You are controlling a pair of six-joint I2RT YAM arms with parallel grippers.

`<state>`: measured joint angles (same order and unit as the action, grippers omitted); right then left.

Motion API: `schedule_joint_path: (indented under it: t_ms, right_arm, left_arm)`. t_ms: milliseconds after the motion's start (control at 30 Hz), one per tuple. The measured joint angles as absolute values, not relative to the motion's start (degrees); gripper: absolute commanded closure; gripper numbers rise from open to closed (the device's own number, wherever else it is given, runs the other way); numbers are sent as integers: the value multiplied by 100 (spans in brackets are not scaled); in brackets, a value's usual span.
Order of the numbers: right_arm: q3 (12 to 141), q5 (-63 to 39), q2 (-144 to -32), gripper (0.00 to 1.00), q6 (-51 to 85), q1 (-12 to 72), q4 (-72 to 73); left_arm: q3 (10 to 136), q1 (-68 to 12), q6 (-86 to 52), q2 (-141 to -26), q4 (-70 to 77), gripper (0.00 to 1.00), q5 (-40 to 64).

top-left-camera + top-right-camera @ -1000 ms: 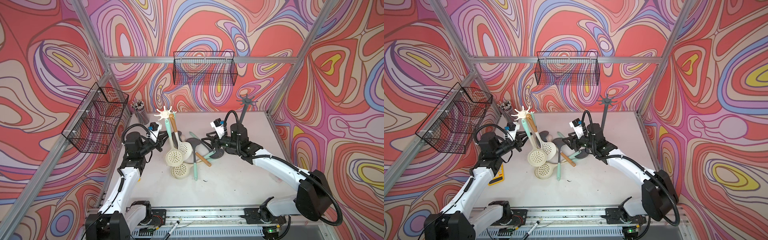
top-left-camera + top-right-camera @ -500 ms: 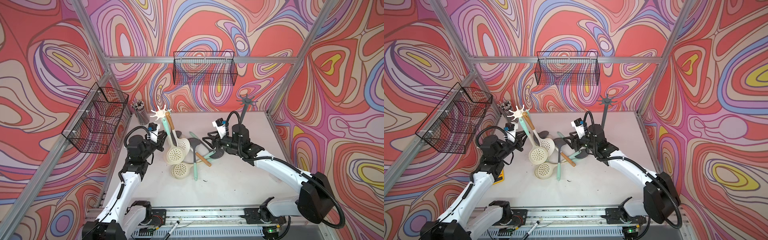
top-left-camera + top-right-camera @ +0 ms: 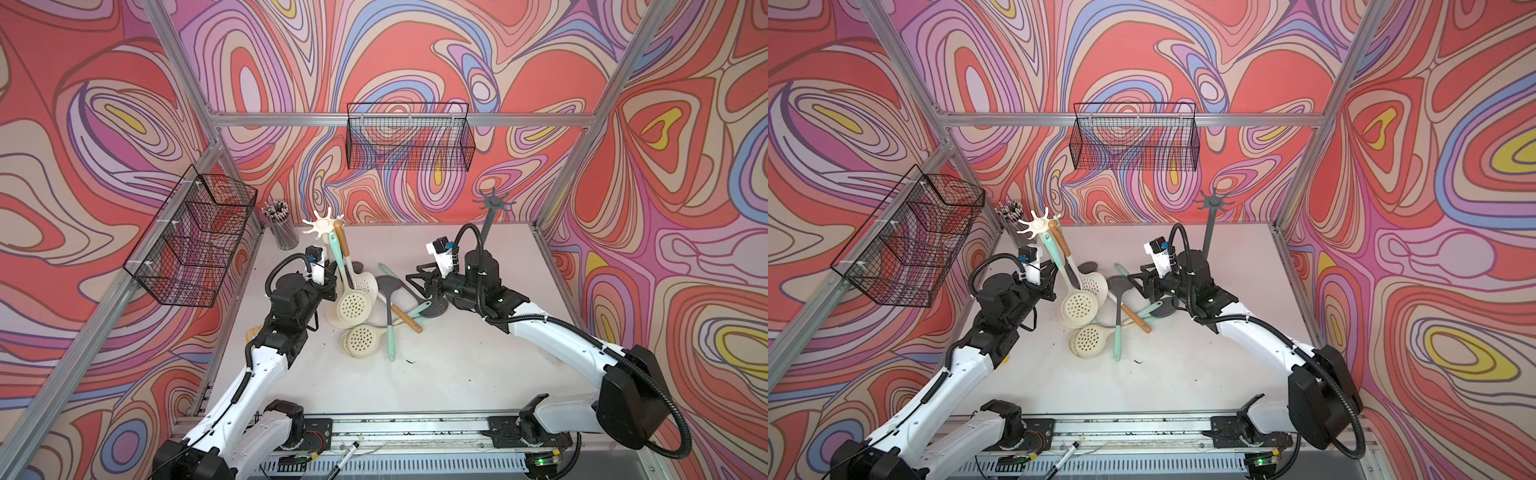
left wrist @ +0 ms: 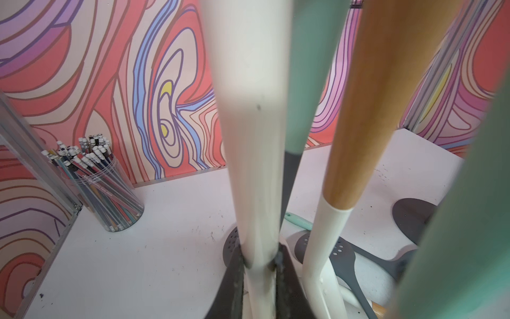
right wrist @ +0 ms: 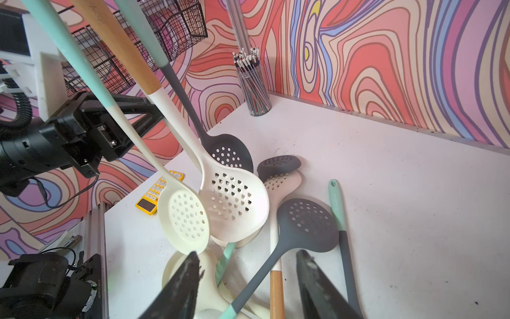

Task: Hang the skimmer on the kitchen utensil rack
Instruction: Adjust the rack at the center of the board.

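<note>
Steadying the cream utensil rack (image 3: 321, 224) with the left gripper (image 4: 259, 262), jaws pinched tight on its post (image 4: 251, 138) well above the base, next to three hanging skimmers (image 3: 352, 305) dangling from the spokes. Holding the right gripper (image 5: 248, 255) above the heap of loose skimmers (image 3: 361, 340) spread on the table (image 3: 457, 374) on the rack's far side from the left arm, with jaws about half open and gripping nothing. Judging the grey skimmer (image 5: 306, 223) the likely pick: lying flat, perforated head toward the far wall, long handle running back beneath and between the right jaws to a mint tip. Noting a wood-handled skimmer (image 5: 276, 287) lying alongside that handle, so risking a double catch. Calling for a straight descent by the right arm, plainly the nearer one, straddling the grey handle across its length.
</note>
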<state>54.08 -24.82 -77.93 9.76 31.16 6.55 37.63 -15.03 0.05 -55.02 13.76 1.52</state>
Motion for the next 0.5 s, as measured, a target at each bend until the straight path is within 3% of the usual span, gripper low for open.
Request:
schedule_joint_path:
  t_ms: [500]
  right_arm:
    - [5284,-2342,-7736,43,1017,3116,716]
  left_arm:
    - [3942,-2060,-196,-5693,1079,97,-2043]
